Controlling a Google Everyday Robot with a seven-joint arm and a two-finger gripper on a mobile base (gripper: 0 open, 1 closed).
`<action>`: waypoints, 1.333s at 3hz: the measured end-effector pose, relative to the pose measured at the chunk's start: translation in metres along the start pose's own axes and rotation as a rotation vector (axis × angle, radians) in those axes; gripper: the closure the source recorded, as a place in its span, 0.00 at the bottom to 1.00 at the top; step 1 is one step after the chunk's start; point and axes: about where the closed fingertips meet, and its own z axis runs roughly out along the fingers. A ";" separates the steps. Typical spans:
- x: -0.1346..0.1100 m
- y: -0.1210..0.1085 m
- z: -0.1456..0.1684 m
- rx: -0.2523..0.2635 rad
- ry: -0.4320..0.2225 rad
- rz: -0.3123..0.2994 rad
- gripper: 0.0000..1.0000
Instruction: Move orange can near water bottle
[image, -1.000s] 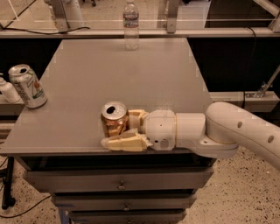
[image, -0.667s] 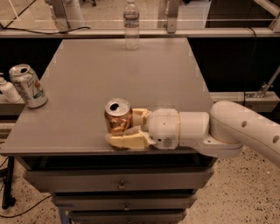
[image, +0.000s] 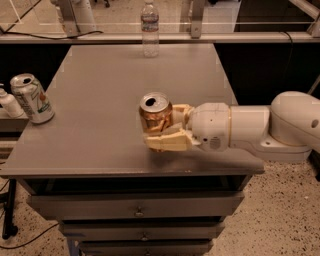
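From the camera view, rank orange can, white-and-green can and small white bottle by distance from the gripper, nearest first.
The gripper is at the front of the table.
1. orange can: in its jaws.
2. white-and-green can: far left.
3. small white bottle: left of that can.

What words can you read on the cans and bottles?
Copper-orange metal can, held by the cream gripper near the table front: side markings too blurred to read.
White-and-green can: print too blurred.
Clear plastic water bottle: pale label, unreadable.
Small white bottle: no text visible.
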 end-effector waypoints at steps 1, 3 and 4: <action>-0.027 -0.025 -0.040 0.076 0.036 -0.054 1.00; -0.033 -0.045 -0.051 0.150 0.050 -0.107 1.00; -0.038 -0.084 -0.077 0.252 0.074 -0.161 1.00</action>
